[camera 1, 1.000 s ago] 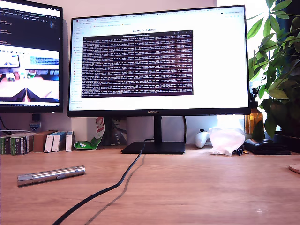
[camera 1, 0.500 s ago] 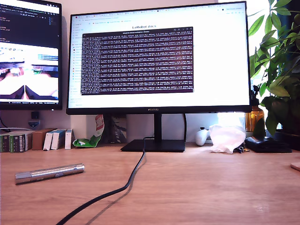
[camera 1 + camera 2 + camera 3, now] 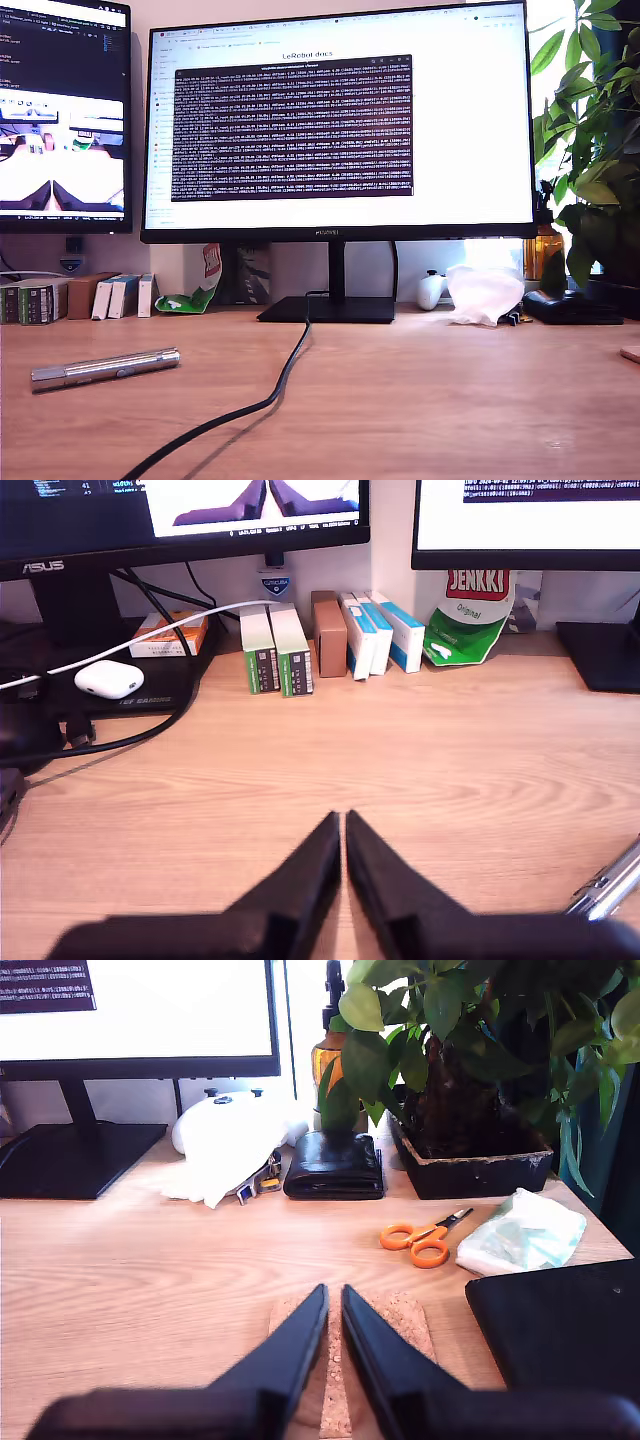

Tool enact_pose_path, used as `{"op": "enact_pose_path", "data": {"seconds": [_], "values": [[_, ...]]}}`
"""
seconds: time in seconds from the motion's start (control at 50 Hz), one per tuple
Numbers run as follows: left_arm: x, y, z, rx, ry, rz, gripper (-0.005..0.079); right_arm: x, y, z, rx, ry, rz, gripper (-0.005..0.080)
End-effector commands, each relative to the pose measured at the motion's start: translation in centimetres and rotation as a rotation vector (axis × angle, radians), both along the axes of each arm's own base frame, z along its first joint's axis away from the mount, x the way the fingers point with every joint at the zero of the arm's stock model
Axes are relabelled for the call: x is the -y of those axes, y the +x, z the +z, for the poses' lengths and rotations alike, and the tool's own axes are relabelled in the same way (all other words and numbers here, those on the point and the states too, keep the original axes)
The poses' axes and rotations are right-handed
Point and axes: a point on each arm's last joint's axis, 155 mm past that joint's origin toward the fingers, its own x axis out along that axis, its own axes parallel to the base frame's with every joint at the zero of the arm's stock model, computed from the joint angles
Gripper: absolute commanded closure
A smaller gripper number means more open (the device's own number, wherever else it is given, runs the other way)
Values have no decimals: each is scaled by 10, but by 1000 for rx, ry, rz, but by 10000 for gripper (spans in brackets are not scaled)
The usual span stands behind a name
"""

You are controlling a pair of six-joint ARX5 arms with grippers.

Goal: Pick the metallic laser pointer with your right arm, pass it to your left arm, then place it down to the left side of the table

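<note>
The metallic laser pointer (image 3: 105, 368) lies flat on the wooden table (image 3: 450, 400) at the exterior view's left, a slim silver cylinder with nothing holding it. Its tip (image 3: 610, 885) also shows at the edge of the first wrist view, off to one side of my first gripper (image 3: 340, 815). That gripper is shut and empty above bare wood. My second gripper (image 3: 334, 1288) is shut and empty too, hovering over a cork coaster (image 3: 405, 1325). Neither arm shows in the exterior view.
A black cable (image 3: 250, 410) snakes from the monitor stand (image 3: 328, 312) toward the table's front. Small boxes (image 3: 330, 635) line the back wall. Orange scissors (image 3: 420, 1238), a potted plant (image 3: 470, 1110), a black wallet (image 3: 333, 1165) and a black pad (image 3: 565, 1330) sit near my second gripper.
The whole exterior picture has shifted slightly, and the small camera windows on the side monitor show different images. The laser pointer lies where it was.
</note>
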Motion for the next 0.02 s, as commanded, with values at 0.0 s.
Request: {"op": "enact_pose_path", "data": {"seconds": [0.0], "values": [[0, 0, -16, -35, -5, 3, 766, -2, 0, 2, 12, 4, 6, 752]]}}
